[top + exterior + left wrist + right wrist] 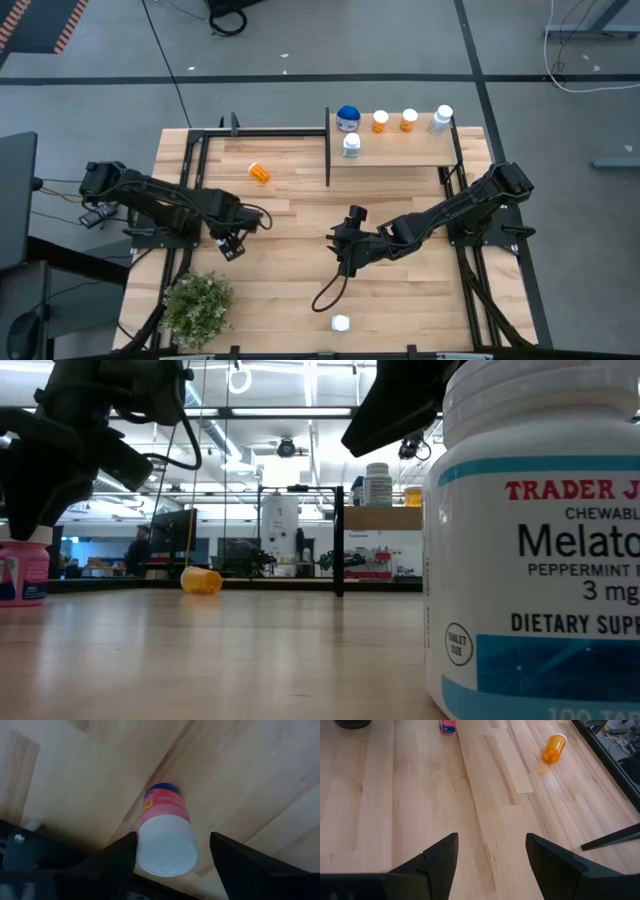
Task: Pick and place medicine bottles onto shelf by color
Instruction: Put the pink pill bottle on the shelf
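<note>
Between left gripper (172,852) fingers | pink bottle (166,834) upright | jaws apart, contact unclear

Melatonin bottle (535,550) label (perhaps white) cut off.

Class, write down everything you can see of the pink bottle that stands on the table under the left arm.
The pink bottle is a small pill bottle with a wide white cap, a pink label with a yellow patch, and a blue band at its base; it looks like plastic. It stands upright on the plank tabletop, near the plant. The left gripper hangs over it, jaws either side of the cap; one seems to touch it, the other stands clear.
</note>
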`<state>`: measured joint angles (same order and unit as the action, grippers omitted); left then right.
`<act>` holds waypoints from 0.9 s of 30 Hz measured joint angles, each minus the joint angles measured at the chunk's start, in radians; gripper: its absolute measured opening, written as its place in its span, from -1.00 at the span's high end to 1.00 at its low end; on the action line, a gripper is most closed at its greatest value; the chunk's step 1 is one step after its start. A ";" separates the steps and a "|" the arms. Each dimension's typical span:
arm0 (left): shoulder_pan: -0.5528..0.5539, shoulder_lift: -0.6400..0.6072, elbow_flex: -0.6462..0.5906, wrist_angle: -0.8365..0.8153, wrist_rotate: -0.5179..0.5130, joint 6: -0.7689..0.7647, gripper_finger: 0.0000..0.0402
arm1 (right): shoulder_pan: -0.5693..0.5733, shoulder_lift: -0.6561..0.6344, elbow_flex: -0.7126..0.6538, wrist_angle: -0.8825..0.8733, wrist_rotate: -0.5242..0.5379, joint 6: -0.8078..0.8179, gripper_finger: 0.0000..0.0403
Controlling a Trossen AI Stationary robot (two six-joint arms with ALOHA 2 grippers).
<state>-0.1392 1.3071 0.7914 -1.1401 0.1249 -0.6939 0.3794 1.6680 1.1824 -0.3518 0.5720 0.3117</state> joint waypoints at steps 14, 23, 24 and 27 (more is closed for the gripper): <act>-0.051 0.000 0.000 0.022 0.000 0.012 0.10 | 0.000 0.000 0.000 0.000 0.000 0.010 -0.20; 0.000 0.001 0.004 0.135 0.002 0.103 0.04 | 0.000 0.000 0.000 -0.033 0.000 0.013 -0.20; 0.010 0.002 0.011 0.149 -0.001 0.127 0.07 | 0.000 0.000 0.000 -0.036 0.000 0.017 -0.20; 0.041 0.015 0.051 0.171 -0.002 0.213 0.12 | 0.000 0.000 0.000 -0.039 0.000 0.034 -0.20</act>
<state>-0.0978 1.3226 0.8425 -0.9690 0.1230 -0.4806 0.3794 1.6680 1.1828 -0.3903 0.5720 0.3454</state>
